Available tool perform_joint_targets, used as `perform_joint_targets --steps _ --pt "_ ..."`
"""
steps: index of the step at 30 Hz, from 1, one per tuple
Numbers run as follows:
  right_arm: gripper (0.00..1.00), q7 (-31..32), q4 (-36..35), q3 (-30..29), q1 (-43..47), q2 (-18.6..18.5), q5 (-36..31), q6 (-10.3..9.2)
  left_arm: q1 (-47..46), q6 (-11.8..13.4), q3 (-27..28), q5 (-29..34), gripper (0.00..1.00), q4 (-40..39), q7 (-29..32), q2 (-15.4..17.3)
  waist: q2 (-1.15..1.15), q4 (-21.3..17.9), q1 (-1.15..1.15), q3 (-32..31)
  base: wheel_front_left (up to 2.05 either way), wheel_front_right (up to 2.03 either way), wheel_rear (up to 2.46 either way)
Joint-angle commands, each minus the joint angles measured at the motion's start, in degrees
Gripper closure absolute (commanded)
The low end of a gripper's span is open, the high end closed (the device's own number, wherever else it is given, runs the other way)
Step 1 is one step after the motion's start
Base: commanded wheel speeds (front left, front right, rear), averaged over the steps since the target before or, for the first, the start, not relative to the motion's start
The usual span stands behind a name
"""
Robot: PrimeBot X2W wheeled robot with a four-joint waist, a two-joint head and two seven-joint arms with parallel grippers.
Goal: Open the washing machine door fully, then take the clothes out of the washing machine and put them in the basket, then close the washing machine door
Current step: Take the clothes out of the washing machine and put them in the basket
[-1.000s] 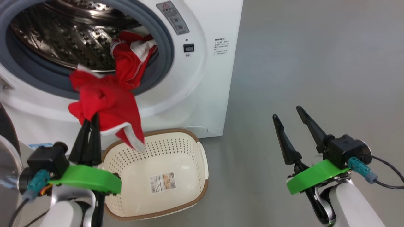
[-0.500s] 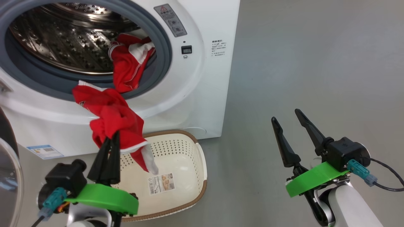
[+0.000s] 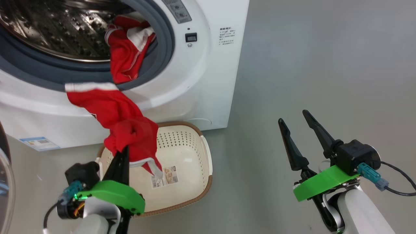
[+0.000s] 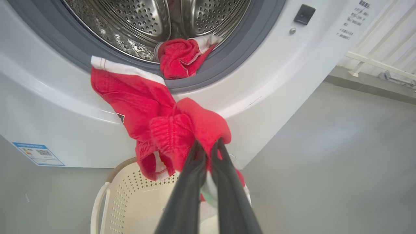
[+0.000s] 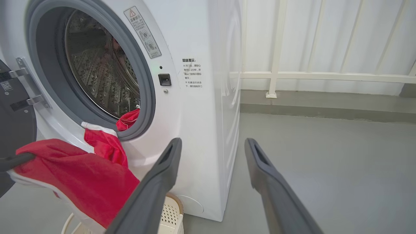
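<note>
Step 2 of 3 is judged to be in hand. The door (image 5: 16, 120), left of the basket (image 3: 191, 152) and cut off by the frame edge, is swung open, and 1 red garment (image 3: 107, 107) of 2 is held between washer (image 3: 201, 81) and basket.

Over the basket's left half, the left gripper (image 3: 123, 152) is clamped on the bunched garment, with its fingers pressed together on the cloth. The garment's lower tail hangs into or just above the basket; which of the 2 cannot be told. Its white-banded upper end is stretched up and back from the basket to the washer's grey ring (image 3: 162, 48). A 2nd garment (image 3: 125, 48) is draped over the ring's lip, above and behind the basket. Well right of the basket, the right gripper (image 3: 293, 116) is held over bare floor (image 3: 325, 65), fingers spread apart and nothing between them.

Next, the held garment would need to be drawn clear of the ring, lowered over the basket's middle and let go. After that, the 2nd garment remains to be fetched and the door shut.

The left fingertips are buried in cloth. The basket's near-left corner is hidden by the green mount (image 3: 110, 195). Whether the upper end is caught on the ring cannot be told. The drum (image 3: 48, 29) is cut off, so further garments cannot be ruled out.
</note>
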Motion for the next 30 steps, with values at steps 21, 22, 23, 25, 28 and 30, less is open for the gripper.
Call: perform_joint_targets --steps 21,22,23,25,28,30 --pt "0.00 0.0 -2.9 1.6 -6.1 0.2 -0.4 0.35 -23.1 -9.2 1.3 -5.2 1.00 41.6 0.6 -4.2 0.00 -1.9 0.00 12.6 0.00 0.00 0.00" --pt "0.00 0.0 -2.9 1.6 -6.4 0.2 -0.3 0.35 -23.9 -9.5 1.3 -5.4 1.00 43.1 1.4 -4.3 0.00 -2.2 0.00 13.2 0.00 0.00 0.00" --pt "0.00 -0.1 -2.8 1.6 -6.7 0.2 -0.2 0.35 -24.6 -9.8 1.5 -5.8 1.00 44.4 1.9 -4.3 0.00 -2.5 0.00 13.8 0.00 0.00 0.00" --pt "0.00 -0.2 -2.7 1.6 -7.1 0.2 -0.1 0.35 -25.9 -10.1 1.3 -5.8 1.00 46.5 2.4 -4.2 0.00 -2.9 0.00 14.9 0.00 0.00 0.00" --pt "0.00 -0.5 -2.7 1.5 -7.4 0.2 0.0 0.35 -27.4 -10.1 1.2 -5.9 1.00 48.6 3.3 -3.8 0.00 -3.6 0.00 16.5 0.00 0.00 0.00" --pt "0.00 -0.7 -2.8 1.3 -7.7 0.2 0.1 0.35 -28.1 -10.0 1.2 -6.1 1.00 49.4 3.8 -3.6 0.00 -4.0 0.00 17.5 0.00 0.00 0.00"
